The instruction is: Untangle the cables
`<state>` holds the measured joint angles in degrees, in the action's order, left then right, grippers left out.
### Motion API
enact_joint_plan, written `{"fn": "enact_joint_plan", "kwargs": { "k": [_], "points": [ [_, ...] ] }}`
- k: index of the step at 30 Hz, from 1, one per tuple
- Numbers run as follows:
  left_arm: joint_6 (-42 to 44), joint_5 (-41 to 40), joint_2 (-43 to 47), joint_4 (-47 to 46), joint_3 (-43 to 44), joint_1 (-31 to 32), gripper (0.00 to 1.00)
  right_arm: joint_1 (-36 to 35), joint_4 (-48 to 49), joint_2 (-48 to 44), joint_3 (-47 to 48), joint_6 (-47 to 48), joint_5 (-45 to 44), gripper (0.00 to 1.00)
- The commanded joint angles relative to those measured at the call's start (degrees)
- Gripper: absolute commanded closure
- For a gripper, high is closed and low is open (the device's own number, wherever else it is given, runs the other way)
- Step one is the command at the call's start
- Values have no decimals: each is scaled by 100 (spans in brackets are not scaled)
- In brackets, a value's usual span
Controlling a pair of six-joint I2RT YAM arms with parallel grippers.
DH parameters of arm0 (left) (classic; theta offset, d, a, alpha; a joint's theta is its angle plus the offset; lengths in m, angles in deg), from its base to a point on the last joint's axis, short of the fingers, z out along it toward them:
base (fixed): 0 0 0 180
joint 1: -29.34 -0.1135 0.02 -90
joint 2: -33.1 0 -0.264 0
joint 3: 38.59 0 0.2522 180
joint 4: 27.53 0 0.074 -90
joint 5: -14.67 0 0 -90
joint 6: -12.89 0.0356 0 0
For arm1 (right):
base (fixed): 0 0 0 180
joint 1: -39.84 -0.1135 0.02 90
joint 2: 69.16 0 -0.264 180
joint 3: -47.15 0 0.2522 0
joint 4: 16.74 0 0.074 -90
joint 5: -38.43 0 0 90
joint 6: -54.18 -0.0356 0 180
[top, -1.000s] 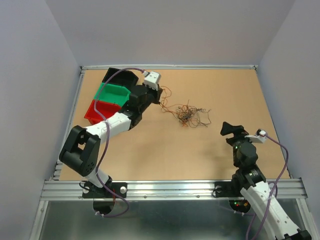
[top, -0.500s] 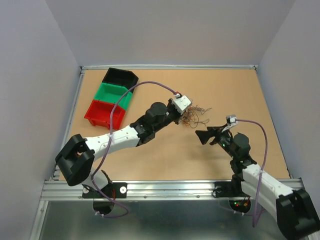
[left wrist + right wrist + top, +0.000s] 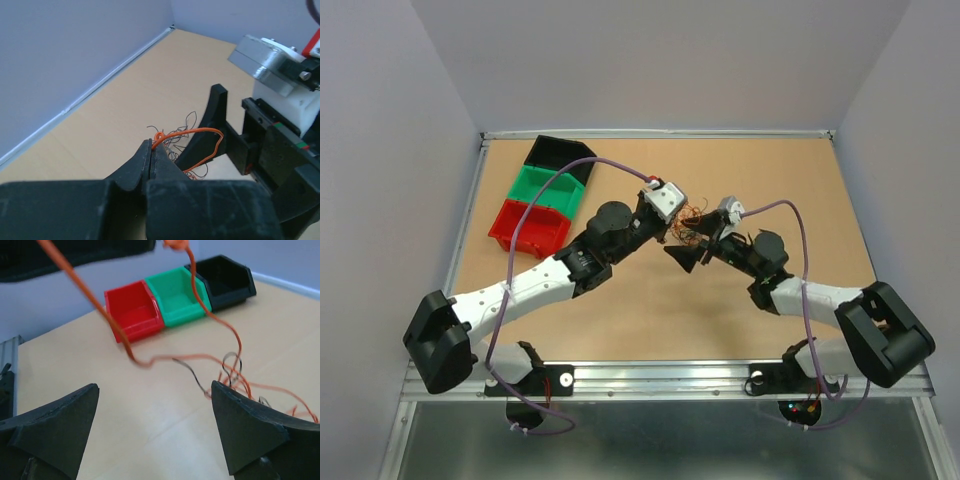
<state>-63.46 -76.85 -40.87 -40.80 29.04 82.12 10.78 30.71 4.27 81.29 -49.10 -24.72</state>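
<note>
Left gripper is pinched shut on one orange wire, holding it above the single tangle of cables mid-table. Right gripper gapes wide just beside the tangle. Three bins stand side by side.

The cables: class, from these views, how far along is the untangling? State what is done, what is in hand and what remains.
Done: nothing looks finished; the cables are one tangle over the table. In hand: the left gripper is shut on an orange strand raised above the tangle, and the right gripper stands open close beside it. Left: separating every strand.
</note>
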Motion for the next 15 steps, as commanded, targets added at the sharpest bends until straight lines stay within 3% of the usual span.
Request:
{"fn": "enact_joint_plan", "kwargs": {
  "k": [1,7,11,15],
  "points": [
    [-29,317,243,162,229,5,100,-284,603,435,895,545,-179,2],
    [-73,626,436,400,335,5,100,-328,1085,1190,1363,625,-1128,9],
    [-117,854,647,724,449,5,100,-328,1235,1595,1653,546,-1332,27],
    [-152,1013,902,944,581,5,100,-328,1366,2026,1794,519,-1401,37]
  ]
}}
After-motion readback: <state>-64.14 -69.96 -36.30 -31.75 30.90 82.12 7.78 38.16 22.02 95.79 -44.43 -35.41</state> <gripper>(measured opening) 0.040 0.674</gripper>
